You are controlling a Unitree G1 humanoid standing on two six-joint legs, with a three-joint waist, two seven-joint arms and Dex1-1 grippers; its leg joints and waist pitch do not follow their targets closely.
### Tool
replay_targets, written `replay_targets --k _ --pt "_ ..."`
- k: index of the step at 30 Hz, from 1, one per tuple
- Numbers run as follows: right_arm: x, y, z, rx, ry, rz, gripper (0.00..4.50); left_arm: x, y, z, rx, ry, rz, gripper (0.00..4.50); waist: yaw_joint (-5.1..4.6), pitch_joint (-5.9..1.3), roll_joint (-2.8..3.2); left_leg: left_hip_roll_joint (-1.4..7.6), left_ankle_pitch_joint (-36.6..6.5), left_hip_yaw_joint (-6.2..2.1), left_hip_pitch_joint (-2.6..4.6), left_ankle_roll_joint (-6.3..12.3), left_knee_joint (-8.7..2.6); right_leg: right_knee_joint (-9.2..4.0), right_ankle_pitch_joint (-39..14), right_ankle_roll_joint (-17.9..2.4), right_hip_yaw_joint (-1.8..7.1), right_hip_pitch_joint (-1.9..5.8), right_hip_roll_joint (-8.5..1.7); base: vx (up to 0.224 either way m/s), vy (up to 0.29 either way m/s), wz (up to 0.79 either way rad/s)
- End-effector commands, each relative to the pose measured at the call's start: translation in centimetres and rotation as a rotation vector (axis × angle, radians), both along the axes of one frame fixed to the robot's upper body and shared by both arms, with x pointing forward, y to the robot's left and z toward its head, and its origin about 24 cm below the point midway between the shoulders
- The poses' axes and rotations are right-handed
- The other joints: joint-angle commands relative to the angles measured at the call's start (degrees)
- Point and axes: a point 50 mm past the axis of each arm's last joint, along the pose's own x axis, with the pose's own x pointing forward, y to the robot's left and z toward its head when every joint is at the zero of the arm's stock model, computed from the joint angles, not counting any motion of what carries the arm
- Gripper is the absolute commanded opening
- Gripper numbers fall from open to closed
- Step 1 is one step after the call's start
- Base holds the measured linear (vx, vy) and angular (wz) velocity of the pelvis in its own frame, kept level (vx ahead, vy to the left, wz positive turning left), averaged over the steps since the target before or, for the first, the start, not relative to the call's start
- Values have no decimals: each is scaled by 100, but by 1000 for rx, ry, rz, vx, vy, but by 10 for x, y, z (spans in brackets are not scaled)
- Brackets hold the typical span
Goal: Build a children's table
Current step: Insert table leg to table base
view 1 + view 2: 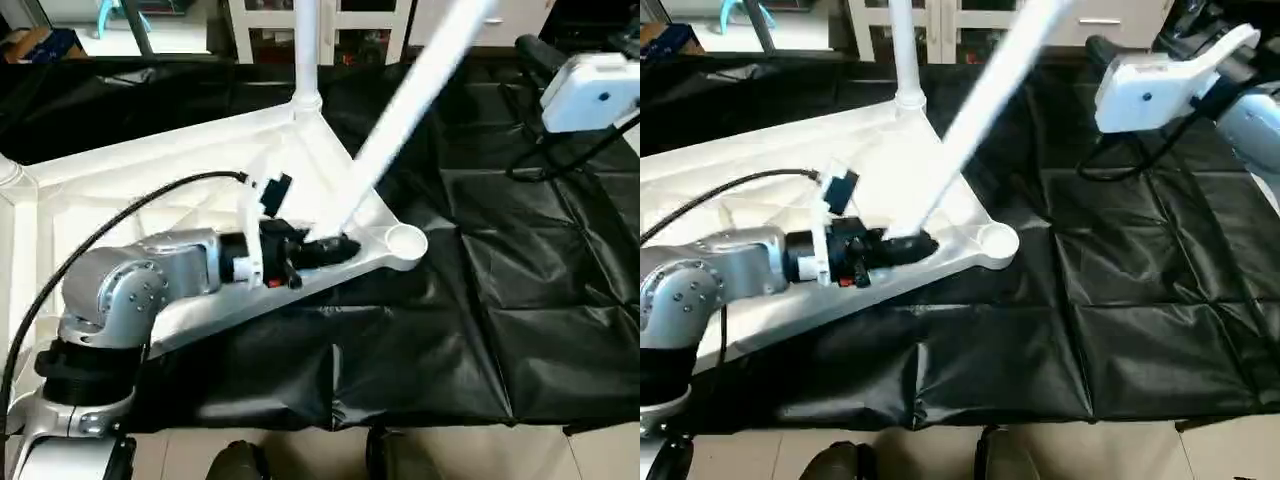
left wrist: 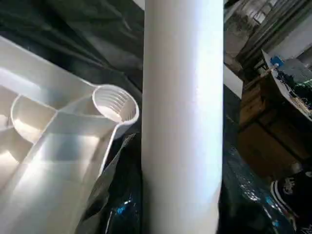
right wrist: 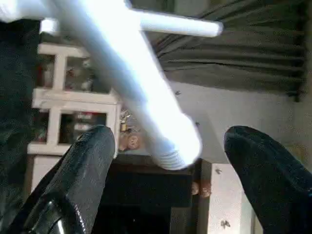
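Leg (image 1: 400, 115) clamped near its lower end in left tool (image 1: 335, 250), slanting up over tabletop (image 1: 150, 180) on worktop (image 1: 520, 300), beside empty corner socket (image 1: 405, 243). Right tool (image 3: 165, 161) spread wide, empty. Probably light, stiff, slick plastic; best gripped low, near socket.

We see a white tabletop (image 1: 180, 165) with ribs of the same white on its upturned side, and a white corner socket (image 1: 405, 243) with fine threads inside. The tilted leg (image 1: 410, 100) is plain white, as is the upright leg (image 1: 306, 50). The counter (image 1: 520, 300) wears a glossy black cover, creased into squares. Our left claw (image 1: 335, 250) is black on a silver forearm; our right claw (image 3: 170, 161) has black fingers (image 3: 83, 170) under a white housing.
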Motion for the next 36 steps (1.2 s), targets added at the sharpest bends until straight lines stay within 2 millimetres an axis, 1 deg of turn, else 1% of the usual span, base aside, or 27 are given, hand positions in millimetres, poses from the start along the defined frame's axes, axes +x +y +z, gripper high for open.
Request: replay_targets --k 1,2,3,4,5,7,9,10,11,13,15,18,22,24,25,26,27,30,31,34,36 --pt "6 -3 -8 -57 22 -22 397 -5 -7 9 -14 -12 -65 139 -50 -581 -111 -132 -544 115 21 748 -300 -236 -723 -1515 36 470 71 0 0 0" --pt "10 -5 -11 -72 30 -26 397 -9 -8 9 -4 -6 -100 139 -50 -575 -129 -133 -565 118 18 752 -302 -242 -742 -1516 36 473 71 0 0 0" --pt "11 -6 -12 -81 34 -27 397 -11 -9 9 2 -4 -116 139 -60 -570 -128 -128 -599 114 14 760 -301 -240 -787 -1523 28 470 73 0 0 0" --pt "11 -6 -12 -81 34 -27 397 -11 -9 9 2 -4 -116 139 -67 -571 -140 -128 -613 117 14 767 -296 -241 -817 -1509 30 473 65 0 0 0" --pt "14 -8 -15 -102 44 -27 397 -14 -10 10 8 2 -146 139 -76 -564 -140 -128 -653 115 14 775 -297 -244 -876 -1473 31 473 63 0 0 0" --pt "16 -8 -17 -115 52 -30 397 -15 -10 10 12 4 -159 139 -121 -557 -128 -128 -679 115 12 755 -290 -237 -927 -1478 23 461 69 0 0 0" --pt "20 -9 -21 -138 59 -31 397 -18 -11 10 23 11 -184 138 -152 -549 -144 -134 -723 116 1 746 -290 -248 -976 -1454 20 469 71 0 0 0" --pt "20 -9 -22 -139 57 -26 397 -19 -11 10 28 14 -191 138 -160 -549 -136 -131 -744 113 5 725 -286 -247 -1030 -1435 17 462 66 0 0 0" --pt "21 -9 -22 -140 49 -15 397 -20 -12 9 35 19 -200 138 -169 -543 -157 -136 -753 117 -1 716 -285 -252 -1059 -1406 18 463 73 0 0 0" --pt "21 -8 -22 -140 46 -10 397 -21 -13 8 36 21 -203 138 -174 -544 -152 -139 -753 115 -4 707 -284 -249 -1072 -1377 21 466 71 0 0 0" --pt "22 -8 -24 -143 53 -4 397 -23 -14 7 41 24 -218 138 -190 -546 -144 -140 -746 115 -7 722 -283 -244 -1048 -1395 17 466 69 0 0 0" --pt "24 -9 -29 -153 69 3 397 -24 -14 7 46 22 -229 138 -215 -549 -151 -146 -731 117 -12 744 -274 -235 -965 -1426 18 470 79 0 0 0" --pt "25 -10 -33 -151 87 4 397 -25 -15 7 64 13 -244 138 -253 -531 -144 -145 -861 114 -8 724 -277 -252 -1155 -1383 9 458 76 0 0 0" --pt "26 -11 -34 -151 90 4 397 -25 -15 7 69 11 -247 138 -266 -536 -143 -143 -842 112 -12 727 -276 -244 -1085 -1407 10 464 81 0 0 0" --pt "26 -11 -35 -150 95 6 380 -25 -15 7 70 11 -248 138 -270 -530 -140 -141 -855 112 -13 731 -278 -247 -1079 -1417 8 465 78 0 0 0" --pt "26 -11 -36 -149 102 10 380 -26 -14 7 83 2 -257 138 -269 -528 -133 -141 -869 112 -7 727 -276 -247 -1091 -1420 8 461 78 0 0 0" --pt "26 -11 -37 -149 104 11 369 -26 -14 7 86 1 -259 138 -268 -527 -128 -136 -904 111 -1 725 -280 -251 -1126 -1421 6 456 74 0 0 0" --pt "26 -12 -41 -155 129 19 350 -26 -13 6 104 -7 -262 138 -269 -521 -134 -138 -947 115 3 711 -276 -255 -1200 -1397 9 449 75 0 0 0" --pt "26 -12 -42 -157 136 21 325 -25 -13 6 109 -13 -259 138 -271 -514 -133 -139 -974 114 0 695 -279 -260 -1245 -1386 5 449 79 0 0 0" --pt "25 -13 -45 -161 154 25 319 -23 -12 6 116 -28 -252 138 -268 -516 -127 -138 -1002 108 -1 656 -282 -261 -1287 -1364 6 450 74 0 0 0" --pt "25 -13 -47 -163 165 29 294 -22 -12 7 121 -37 -247 138 -273 -516 -132 -136 -1022 108 2 648 -283 -263 -1291 -1359 4 447 77 0 0 0"
